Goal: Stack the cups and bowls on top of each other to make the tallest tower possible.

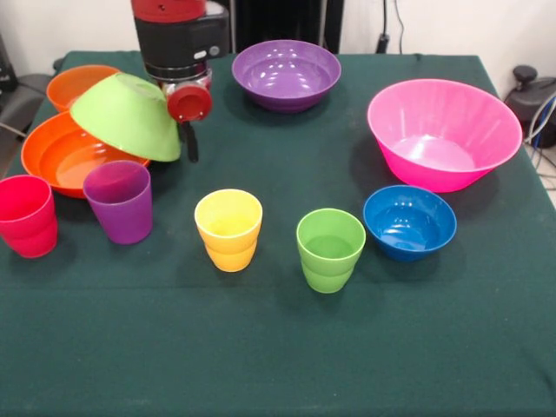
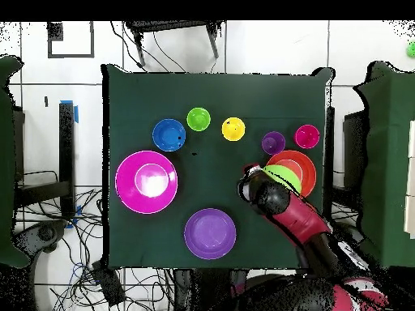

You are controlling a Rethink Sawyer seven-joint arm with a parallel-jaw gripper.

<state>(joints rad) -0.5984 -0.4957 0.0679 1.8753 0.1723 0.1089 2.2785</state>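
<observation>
My gripper (image 1: 180, 143) is open at the rim of the lime green bowl (image 1: 126, 115), which is tilted, mouth down, over the large orange bowl (image 1: 52, 161). The small orange bowl (image 1: 74, 84) sits behind it. The purple bowl (image 1: 286, 75) and the pink bowl (image 1: 443, 133) stand upright and apart, so no tower shows. The small blue bowl (image 1: 409, 221) sits in front of the pink one. The red (image 1: 26, 215), purple (image 1: 119, 201), yellow (image 1: 228, 229) and green (image 1: 330, 249) cups stand upright in a row. In the overhead view the lime green bowl (image 2: 284, 176) overlaps the large orange bowl (image 2: 305, 164).
Everything stands on a dark green tablecloth (image 1: 261, 356). The arm (image 2: 296, 219) reaches in from the base side of the table. Cables and dark equipment lie on the floor beyond the table's edges.
</observation>
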